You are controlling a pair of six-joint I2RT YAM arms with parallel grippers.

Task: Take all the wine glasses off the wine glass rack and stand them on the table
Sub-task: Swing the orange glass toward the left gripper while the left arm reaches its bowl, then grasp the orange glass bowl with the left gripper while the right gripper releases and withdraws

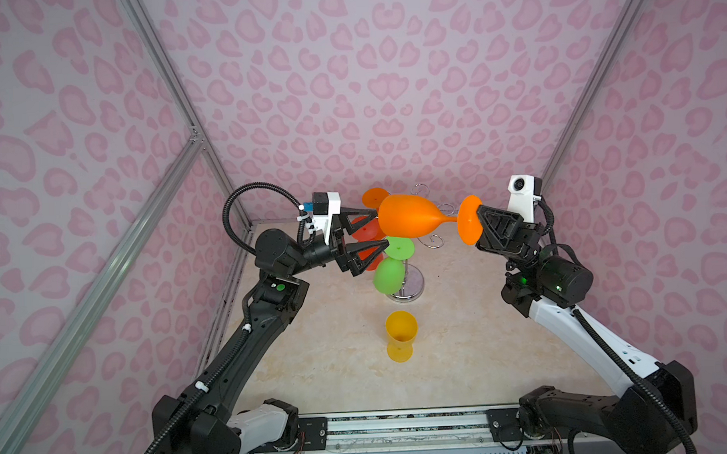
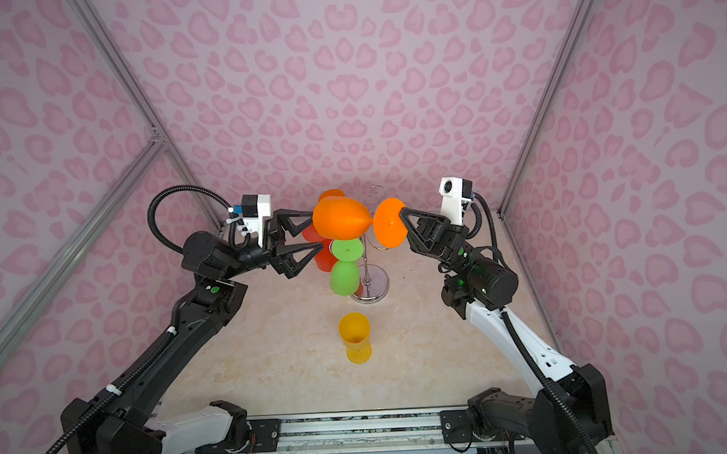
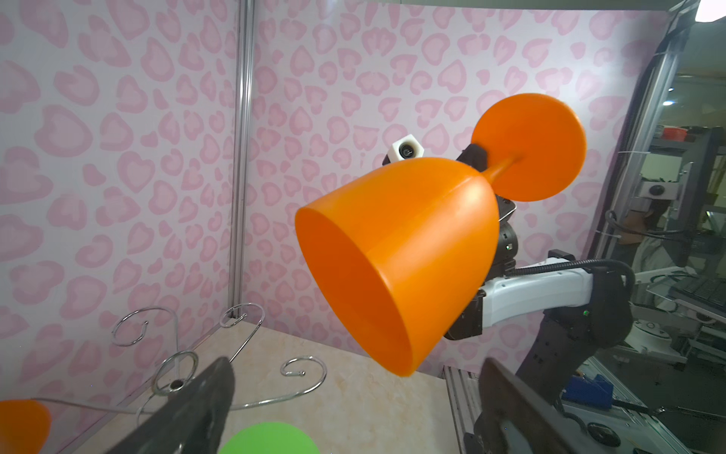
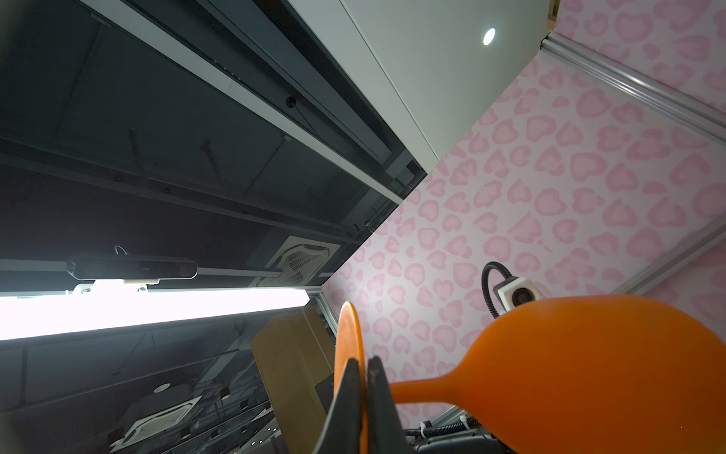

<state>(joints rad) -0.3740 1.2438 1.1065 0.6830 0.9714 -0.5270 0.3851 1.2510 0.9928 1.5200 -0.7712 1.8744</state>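
An orange wine glass (image 1: 407, 220) (image 2: 339, 222) lies sideways in the air above the wine glass rack (image 1: 411, 282) (image 2: 372, 284), clear of its hooks (image 3: 325, 371). My right gripper (image 1: 480, 211) (image 2: 403, 212) (image 4: 365, 361) is shut on the rim of the glass's round foot. The bowl's mouth (image 3: 396, 255) points at my left gripper (image 1: 380, 228) (image 2: 318, 229) (image 3: 355, 365). That gripper is open, its fingertips on either side of the mouth end, holding nothing.
On the rack a green glass (image 1: 388, 275) (image 2: 344, 278) hangs bowl down. Red glasses (image 1: 364, 230) and another orange foot (image 1: 373, 196) hang behind it. A yellow cup (image 1: 401, 335) (image 2: 355, 336) stands on the marble table in front of the rack. Pink walls close three sides.
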